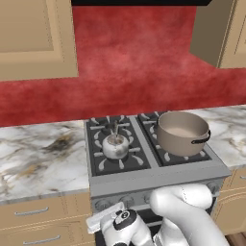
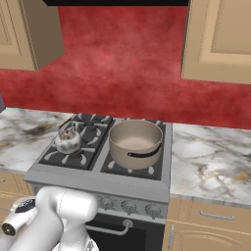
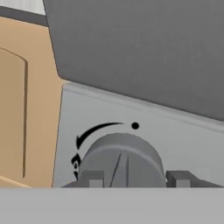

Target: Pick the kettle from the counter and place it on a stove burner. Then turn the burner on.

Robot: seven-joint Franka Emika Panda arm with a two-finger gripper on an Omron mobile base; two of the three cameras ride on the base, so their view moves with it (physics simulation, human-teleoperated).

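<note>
1. The kettle [image 1: 115, 146] sits on the front-left stove burner [image 1: 118, 150], beside the pot [image 1: 182, 132].
2. The hand [image 3: 135, 178] straddles a grey stove knob [image 3: 121, 159]; whether it grips, I cannot tell.

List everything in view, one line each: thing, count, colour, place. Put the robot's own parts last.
kettle: one, silvery-white, on the stove's front left burner.
pot: one, tan with dark side handles, on the right-hand burners.
stove: one, grey with black grates, set between two stretches of counter.
knobs: a row, grey, along the stove's front panel; one knob fills the hand view, between the finger tips.
counter: white-grey veined marble, left and right of the stove.
drawers: tan wood, under the counter.
wall cabinets: tan, upper left and right.
back wall: red.
arm: white, low in front of the stove.
gripper: at the leftmost knob, finger tips either side of it.
</note>
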